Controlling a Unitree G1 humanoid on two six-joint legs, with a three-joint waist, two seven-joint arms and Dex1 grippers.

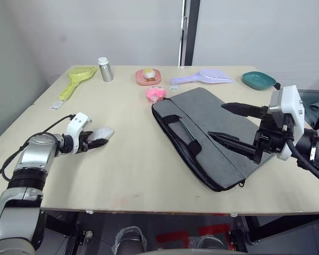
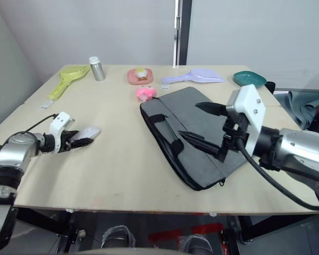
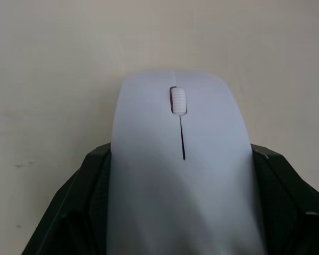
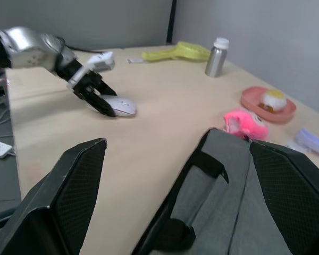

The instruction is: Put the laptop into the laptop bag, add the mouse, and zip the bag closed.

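1. The laptop bag (image 1: 212,135) lies flat toward the worktop's (image 1: 127,164) right edge; I judge it soft and floppy, best taken by its black handles. My right gripper (image 1: 231,123) hovers over it, fingers wide.
2. I see no laptop outside the bag.
3. The mouse (image 1: 102,133), near the left edge, looks light and slippery; my left gripper (image 1: 95,141) flanks its sides, fingers touching it.
4. A pink plush toy (image 1: 155,94) sits just beside the bag's far corner, not obstructing.

No readable text, brand, number or sign appears anywhere in these views. The small white tag (image 1: 56,105) lying on the pale wooden table (image 1: 122,175) near the yellow-green plastic scoop (image 1: 77,77) is too small to make out. The silver metal bottle with a white cap (image 1: 105,69) shows no legible label.
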